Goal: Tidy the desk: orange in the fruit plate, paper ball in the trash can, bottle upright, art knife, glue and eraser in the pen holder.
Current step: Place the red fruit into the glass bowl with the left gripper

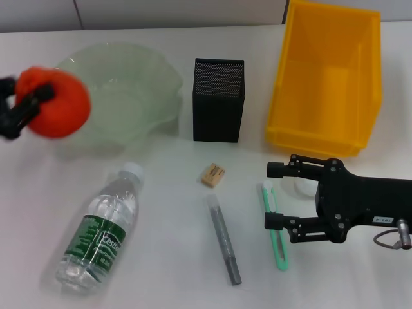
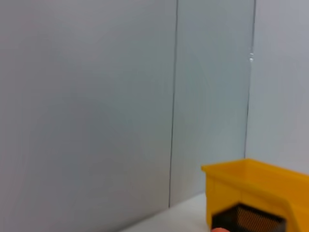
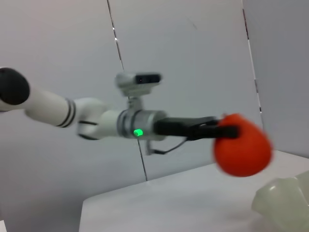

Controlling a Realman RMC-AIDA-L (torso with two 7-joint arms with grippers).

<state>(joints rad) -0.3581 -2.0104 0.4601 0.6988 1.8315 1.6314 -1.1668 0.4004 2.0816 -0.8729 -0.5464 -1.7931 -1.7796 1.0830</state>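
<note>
Head view. Bottle: lying on its side near the desk's front edge, left part, cap toward the fruit plate. Glue: flat, front centre. Art knife: flat, beside the glue, between the spread fingers of the right gripper, jaws wide. Eraser: behind the glue, before the pen holder. Trash can: back right corner. Orange: clamped in the left gripper, raised at the plate's left rim.

Left wrist view. Trash can, pen holder in front; own fingers unseen.

Right wrist view. Left gripper holding orange above the plate rim.
</note>
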